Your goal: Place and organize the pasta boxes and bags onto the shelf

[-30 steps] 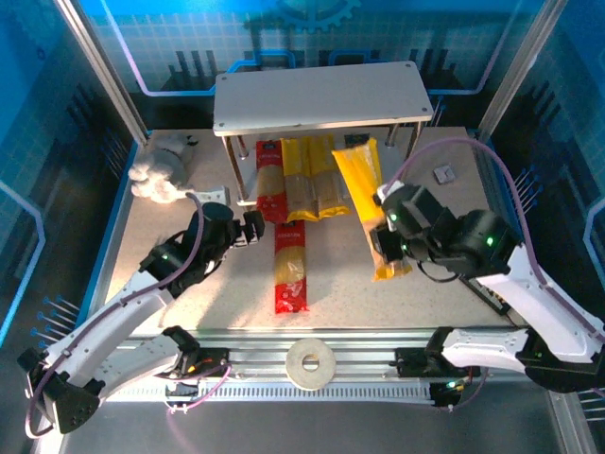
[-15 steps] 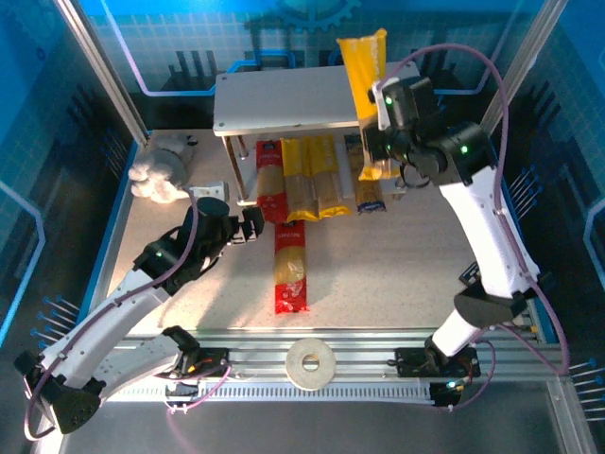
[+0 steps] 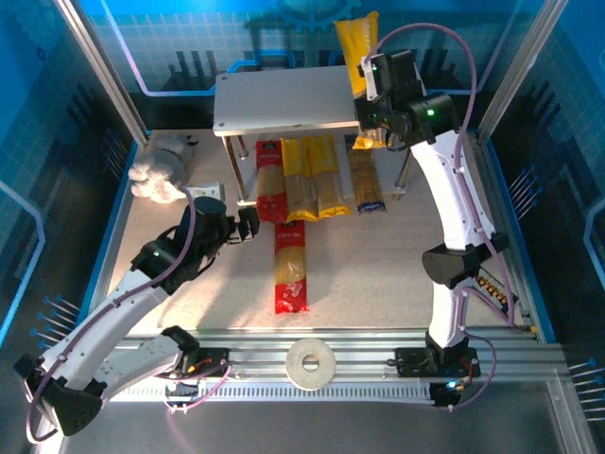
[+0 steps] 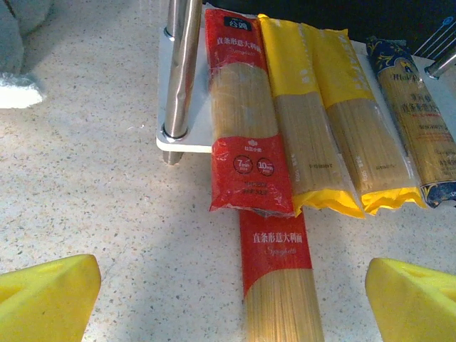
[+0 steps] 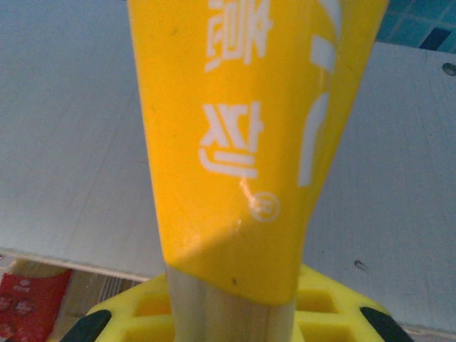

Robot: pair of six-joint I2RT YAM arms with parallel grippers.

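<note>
My right gripper (image 3: 367,95) is shut on a yellow pasta pack (image 3: 355,45), held high over the right end of the shelf's top board (image 3: 293,95). In the right wrist view the pack (image 5: 249,142) rises from the gripper (image 5: 235,320) above the white board (image 5: 71,142). On the lower board lie a red pack (image 4: 246,121), two yellow packs (image 4: 299,121) (image 4: 363,128) and a clear pack with dark blue ends (image 4: 417,121). A second red pack (image 3: 291,270) lies on the table. The left gripper (image 3: 248,225) hangs open to the left of its far end (image 4: 281,278).
A white tape roll (image 3: 310,364) sits on the front rail. A grey and white soft bundle (image 3: 161,170) lies at the back left. A shiny shelf leg (image 4: 184,71) stands just left of the red pack. Blue walls close in the sides and back.
The right arm has lifted the yellow pack off the table and carried it up and back to the top board's right end. The left arm has barely moved.
</note>
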